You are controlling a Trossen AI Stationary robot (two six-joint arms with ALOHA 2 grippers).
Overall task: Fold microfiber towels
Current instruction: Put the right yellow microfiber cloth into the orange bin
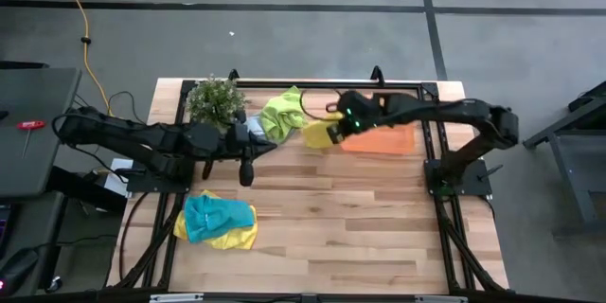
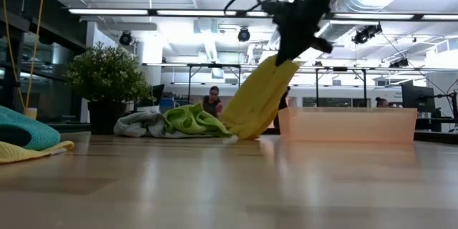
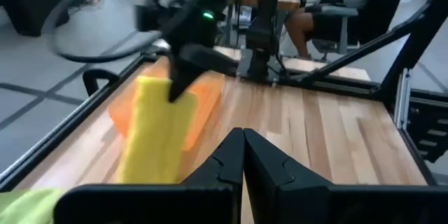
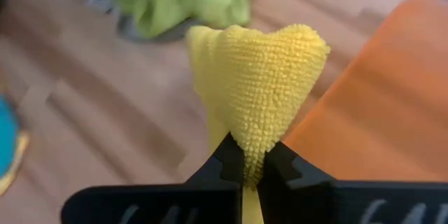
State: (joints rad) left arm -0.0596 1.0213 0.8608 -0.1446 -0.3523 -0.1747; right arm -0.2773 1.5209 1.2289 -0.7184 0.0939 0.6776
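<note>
Pale wooden desk point(image 1: 331, 218) boards stretch before us, a teal towel point(image 1: 216, 214) lying on a yellow one point(image 1: 237, 239) nearest. Farther in, we see the left hand point(image 1: 247, 172) closed and empty over bare wood. Beyond it, the right hand point(image 1: 338, 124) pinches another yellow towel point(image 2: 256, 101), lifting its corner beside the orange tray point(image 1: 383, 140), with lime point(image 1: 281, 114) and grey point(image 2: 139, 123) towels by the plant point(image 1: 216, 100).

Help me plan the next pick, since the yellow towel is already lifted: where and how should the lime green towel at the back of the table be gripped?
Judging by its pose, pinch a raised fold on top of the lime green towel, coming straight down. It lies crumpled, with no flat corner showing, between the grey-blue towel and the yellow towel held up by the right gripper. A sideways approach risks snagging those neighbours.
</note>
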